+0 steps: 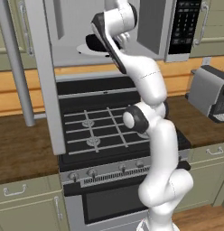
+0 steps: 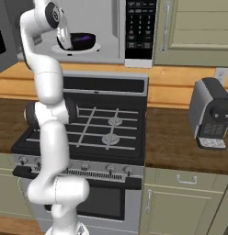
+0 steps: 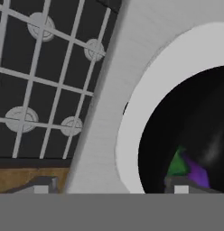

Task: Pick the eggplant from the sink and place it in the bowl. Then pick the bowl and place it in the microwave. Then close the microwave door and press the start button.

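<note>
Bowl placement appears to be the step in hand. The wide, shallow black round bowl sits inside the open silver-grey over-range microwave, on the flat white round turntable plate. From the hand camera we look down into the bowl and see the small glossy purple eggplant with its green stem end lying in it, so we judge the first transfer complete.

The white arm reaches up into the cavity from the near side, over the black gas stove. The two-finger gripper is at the near rim of the bowl. In the hand camera the two finger tips stand well apart at the bottom edge, but the right one looks to sit over the bowl's rim, and we cannot tell whether the pincer has hold of that rim or has let go.

The silver-framed microwave door stands swung wide open to the left.

Next, in our judgement: free the gripper if it is not free, pull the hand out toward the near side without dragging the bowl, then swing the door shut and press start on the black keypad panel at the right.

Writing: keypad markings are too small to read; no brand name is legible on the microwave or on the grey coffee machine at far right.
</note>
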You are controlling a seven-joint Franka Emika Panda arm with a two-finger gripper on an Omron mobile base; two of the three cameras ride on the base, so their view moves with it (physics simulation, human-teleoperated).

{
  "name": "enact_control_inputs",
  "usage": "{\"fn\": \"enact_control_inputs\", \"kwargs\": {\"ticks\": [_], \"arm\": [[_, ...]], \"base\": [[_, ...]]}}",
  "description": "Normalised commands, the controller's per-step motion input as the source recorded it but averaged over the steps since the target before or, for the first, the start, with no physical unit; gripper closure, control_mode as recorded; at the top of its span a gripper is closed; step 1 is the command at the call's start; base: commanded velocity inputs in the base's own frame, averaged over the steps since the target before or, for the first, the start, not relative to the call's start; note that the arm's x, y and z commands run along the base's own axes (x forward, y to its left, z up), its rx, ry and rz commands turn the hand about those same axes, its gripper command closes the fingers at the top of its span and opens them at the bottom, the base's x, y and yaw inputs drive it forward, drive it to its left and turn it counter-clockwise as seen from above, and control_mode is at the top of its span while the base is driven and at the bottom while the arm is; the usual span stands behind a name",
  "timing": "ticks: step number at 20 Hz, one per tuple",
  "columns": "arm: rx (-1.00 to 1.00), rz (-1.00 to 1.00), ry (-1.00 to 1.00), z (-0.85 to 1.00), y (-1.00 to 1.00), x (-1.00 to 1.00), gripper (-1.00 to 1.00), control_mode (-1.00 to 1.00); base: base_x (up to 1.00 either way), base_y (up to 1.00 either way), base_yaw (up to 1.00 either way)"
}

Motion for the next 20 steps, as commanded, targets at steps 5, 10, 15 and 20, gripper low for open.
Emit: {"fn": "enact_control_inputs", "kwargs": {"ticks": [5, 10, 15, 20], "arm": [[-0.01, 0.0, 0.0, -0.87, 0.12, -1.0, -1.0, -1.0], [-0.02, 0.0, 0.0, -0.78, 0.21, -1.0, -1.0, -1.0], [0.0, 0.0, 0.1, -0.21, 0.03, -1.0, -1.0, -1.0], [0.13, 0.0, 0.3, -0.13, -0.25, -1.0, -1.0, -1.0]], "base": [[0.0, 0.0, 0.0], [0.0, 0.0, 0.0], [0.0, 0.0, 0.0], [0.0, 0.0, 0.0]]}}
